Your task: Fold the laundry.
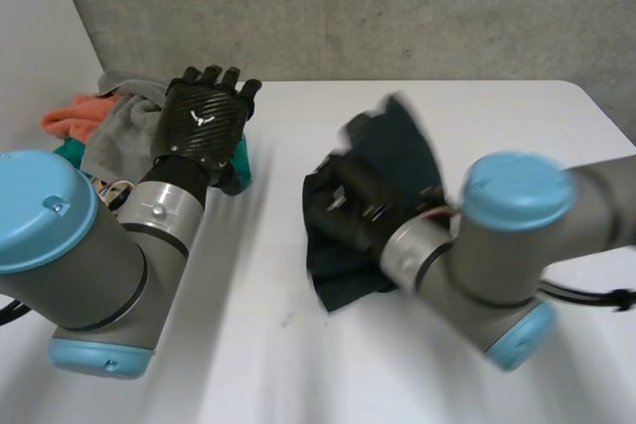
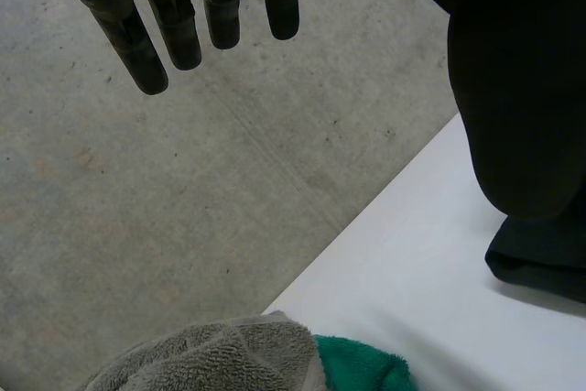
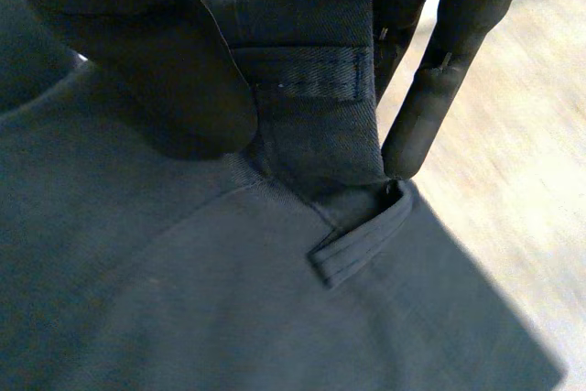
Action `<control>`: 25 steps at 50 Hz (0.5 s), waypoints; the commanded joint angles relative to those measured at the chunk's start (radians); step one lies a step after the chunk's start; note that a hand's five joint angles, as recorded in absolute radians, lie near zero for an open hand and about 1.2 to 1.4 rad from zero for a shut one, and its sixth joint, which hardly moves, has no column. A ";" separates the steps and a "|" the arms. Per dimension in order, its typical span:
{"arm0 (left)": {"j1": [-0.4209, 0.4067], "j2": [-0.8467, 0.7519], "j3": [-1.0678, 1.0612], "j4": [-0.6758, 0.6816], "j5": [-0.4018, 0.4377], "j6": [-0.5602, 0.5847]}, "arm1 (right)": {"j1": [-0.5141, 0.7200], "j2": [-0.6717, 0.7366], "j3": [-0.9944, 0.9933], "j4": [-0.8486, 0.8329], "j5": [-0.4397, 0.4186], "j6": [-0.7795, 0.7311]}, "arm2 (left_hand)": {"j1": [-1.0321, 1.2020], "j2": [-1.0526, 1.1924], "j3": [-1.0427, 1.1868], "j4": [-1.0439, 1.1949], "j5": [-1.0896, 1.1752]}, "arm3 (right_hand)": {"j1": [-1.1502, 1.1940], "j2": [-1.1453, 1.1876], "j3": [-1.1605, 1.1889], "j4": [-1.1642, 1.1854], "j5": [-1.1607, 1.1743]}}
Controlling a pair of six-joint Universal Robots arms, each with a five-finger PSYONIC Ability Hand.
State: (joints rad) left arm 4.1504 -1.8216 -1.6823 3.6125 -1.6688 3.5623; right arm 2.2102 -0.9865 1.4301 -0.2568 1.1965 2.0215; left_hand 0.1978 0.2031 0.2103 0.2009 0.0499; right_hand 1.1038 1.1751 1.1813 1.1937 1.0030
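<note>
Starting up close: got the right hand (image 1: 348, 204) down around the middle of the white desk (image 1: 258, 345), clamped on a dark garment (image 1: 343, 275). Looking along that palm, can see the thumb (image 3: 156, 70) pressed on one side of a stitched band (image 3: 311, 43) and the fingers (image 3: 439, 89) on the other, with a belt loop (image 3: 357, 246) just below. So definitely grasping the cloth at that edge. Rest of the garment bunched under and around the hand, part of it lifted up behind, part trailing toward the near side of the desk.

Further back on the left, left hand (image 1: 204, 118) hovering with fingers (image 2: 211, 6) straight and relaxed — released, holding nothing. Hangs over the right side of a laundry pile at the desk's far left corner: grey towel (image 1: 119, 134), a teal-green cloth (image 2: 362, 368) poking out right beside it, orange cloth (image 1: 72, 116) at the pile's outer edge. The hand isn't touching any of it.

Beyond all that — grey concrete wall (image 1: 397, 17).
</note>
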 commanded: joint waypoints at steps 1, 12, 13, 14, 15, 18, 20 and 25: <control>0.004 0.002 -0.002 0.003 0.000 -0.002 | 0.098 0.071 -0.037 0.007 -0.011 -0.075 | -0.023 -0.029 -0.036 -0.026 -0.050 | -0.758 -0.829 -0.835 -0.848 -0.832; 0.008 -0.013 0.171 -0.003 0.001 -0.006 | -0.047 -0.211 0.029 0.004 0.021 0.779 | -0.023 -0.029 -0.036 -0.026 -0.050 | -0.929 -1.001 -1.007 -1.019 -1.003; 0.005 -0.018 0.188 -0.005 0.004 -0.010 | -0.070 -0.228 0.030 0.010 0.024 0.839 | -0.023 -0.029 -0.036 -0.026 -0.050 | -0.929 -1.001 -1.007 -1.019 -1.003; -0.002 -0.030 0.208 -0.008 0.004 -0.013 | -0.095 -0.242 0.033 0.016 0.028 0.890 | -0.023 -0.029 -0.036 -0.026 -0.050 | -0.929 -1.001 -1.007 -1.019 -1.003; -0.013 -0.047 0.226 -0.012 0.008 -0.017 | -0.150 -0.263 0.041 0.039 0.035 0.964 | -0.023 -0.029 -0.036 -0.026 -0.050 | -0.929 -1.001 -1.007 -1.019 -1.003; -0.090 -0.139 0.329 -0.049 0.011 -0.037 | -0.230 -0.287 0.035 0.114 0.054 1.013 | -0.022 -0.028 -0.035 -0.026 -0.049 | -0.929 -1.001 -1.007 -1.019 -1.003; -0.139 -0.215 0.416 -0.112 0.012 -0.051 | -0.296 -0.279 0.015 0.206 0.075 1.017 | -0.022 -0.028 -0.035 -0.026 -0.049 | -0.929 -1.001 -1.007 -1.019 -1.003; -0.170 -0.387 0.581 -0.276 0.009 -0.072 | -0.328 -0.175 -0.079 0.346 0.086 1.013 | -0.017 -0.022 -0.029 -0.020 -0.043 | -0.929 -1.001 -1.007 -1.019 -1.003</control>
State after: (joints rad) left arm 4.0468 -2.0012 -1.3059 3.5217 -1.6582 3.5211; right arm 1.9589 -1.2657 1.4508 -0.1024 1.2585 3.0490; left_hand 0.1978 0.2031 0.2108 0.2009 0.0499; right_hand 0.2222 0.2057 0.2060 0.2056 0.0491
